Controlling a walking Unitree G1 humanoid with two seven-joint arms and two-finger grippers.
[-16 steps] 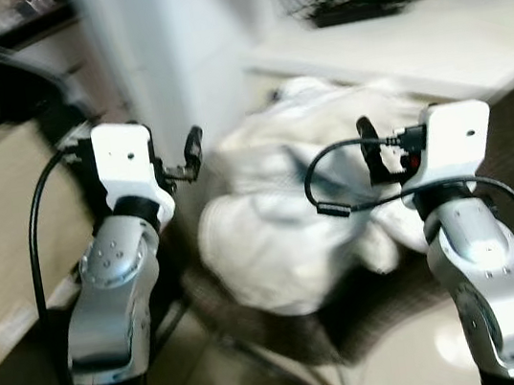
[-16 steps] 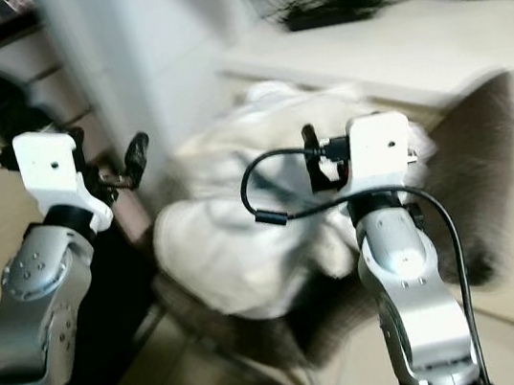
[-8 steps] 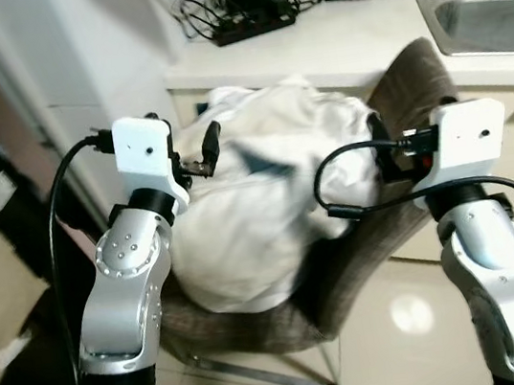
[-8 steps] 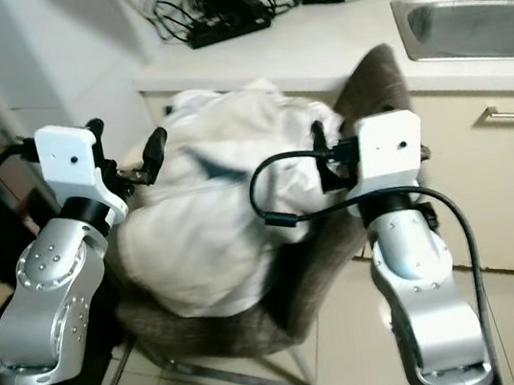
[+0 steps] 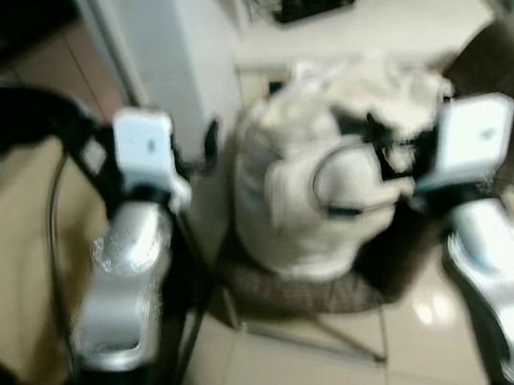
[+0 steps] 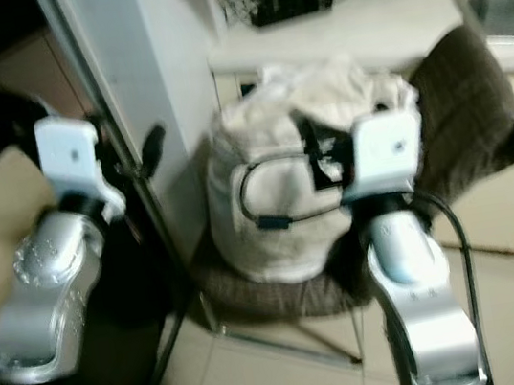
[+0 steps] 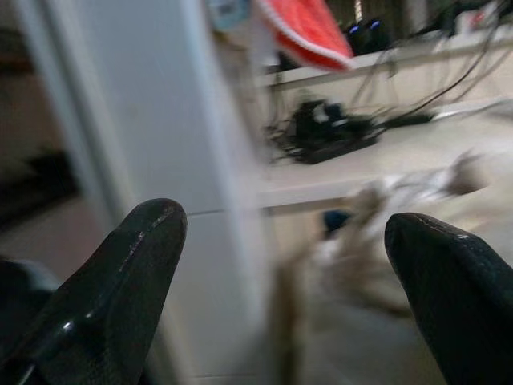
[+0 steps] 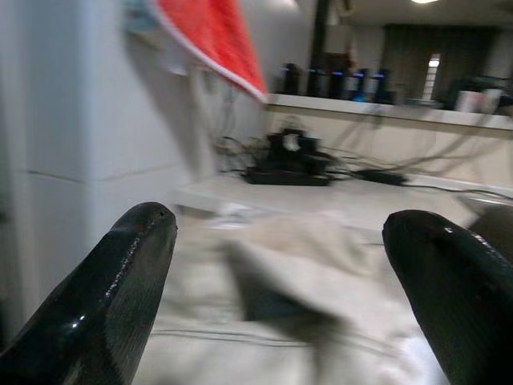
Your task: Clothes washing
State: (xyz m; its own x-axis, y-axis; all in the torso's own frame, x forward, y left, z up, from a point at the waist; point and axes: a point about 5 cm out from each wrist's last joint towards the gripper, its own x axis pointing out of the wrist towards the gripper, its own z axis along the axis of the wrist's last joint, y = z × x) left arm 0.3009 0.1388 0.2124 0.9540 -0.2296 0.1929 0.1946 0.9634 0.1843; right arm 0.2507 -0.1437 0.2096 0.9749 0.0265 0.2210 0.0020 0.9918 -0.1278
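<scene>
On a dark woven chair [image 6: 477, 111] in front of the robot, a heap of white clothes [image 6: 276, 190] sits piled on the seat, its crumpled top rising about level with the edge of a pale counter [image 6: 377, 24] behind it. The frames from the head camera are blurred. The chair's brown back curves up to the right of the heap, and its thin metal legs [image 6: 289, 343] stand on glossy beige floor tiles [image 5: 295, 380].

The right gripper [image 8: 276, 277] is raised just in front of the heap's right side, its two black fingers [image 8: 112, 293] spread well apart with nothing between them; its wrist view looks over the white cloth toward the counter. A black cable [image 6: 264, 206] loops from the right wrist across the face of the clothes. The left gripper [image 7: 280, 281] is held up to the left of the heap, near a tall white panel [image 6: 141, 94], its fingers [image 7: 104, 297] likewise wide apart and empty.

Far on the counter lies a tangle of black cords and a power strip [image 8: 292, 164]. A metal sink [image 6: 506, 10] is set into the counter at the far right. A red and white cloth [image 8: 212, 36] hangs high above the counter's left end in both wrist views. Dark shapes at the left of the scene are too blurred to identify.
</scene>
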